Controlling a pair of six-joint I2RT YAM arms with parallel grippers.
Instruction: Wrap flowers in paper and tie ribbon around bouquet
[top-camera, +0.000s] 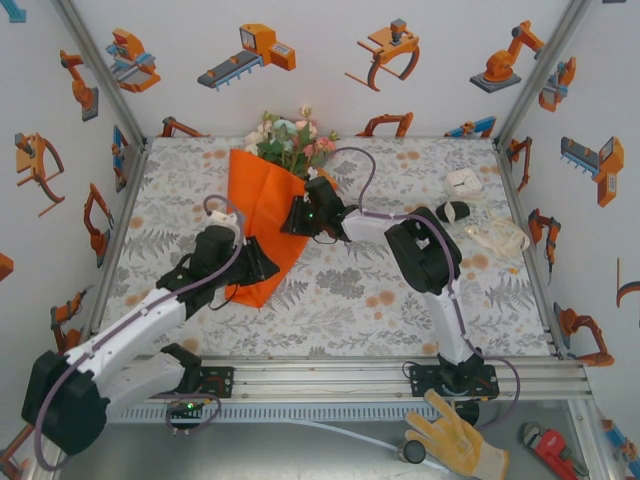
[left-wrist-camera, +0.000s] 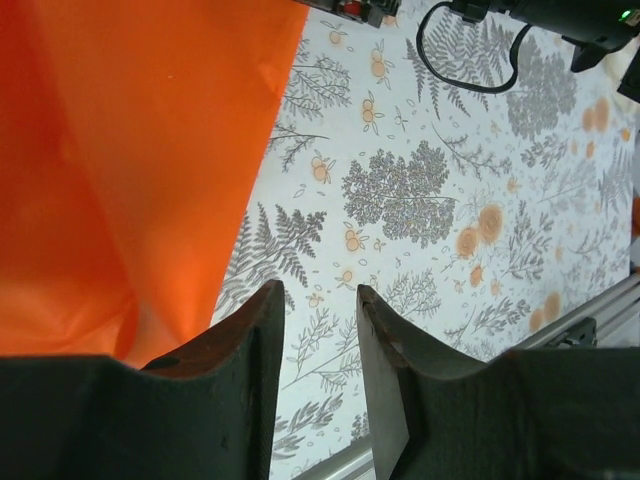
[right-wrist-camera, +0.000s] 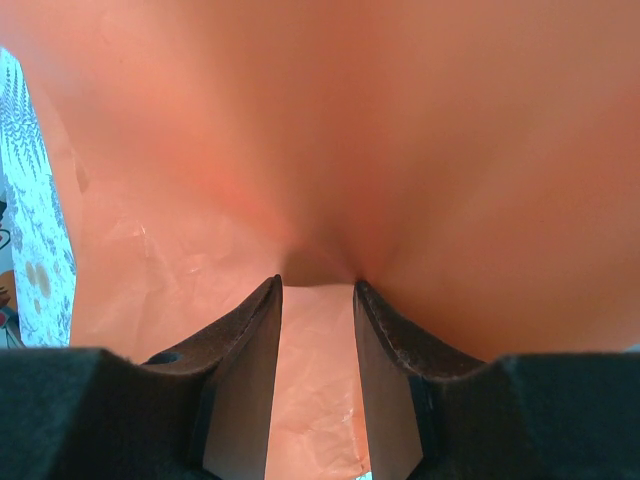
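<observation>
On table (top-camera: 400, 290), bouquet (top-camera: 255, 190) lying near-to-far, flowers (top-camera: 290, 140) at far end

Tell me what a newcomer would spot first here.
The bright orange paper stands out in the middle of the table, rolled into a cone with pink and white flowers poking out of its far end. Both arms meet at it: the right gripper is up against its right side, and the left gripper is open beside its near end.
</observation>
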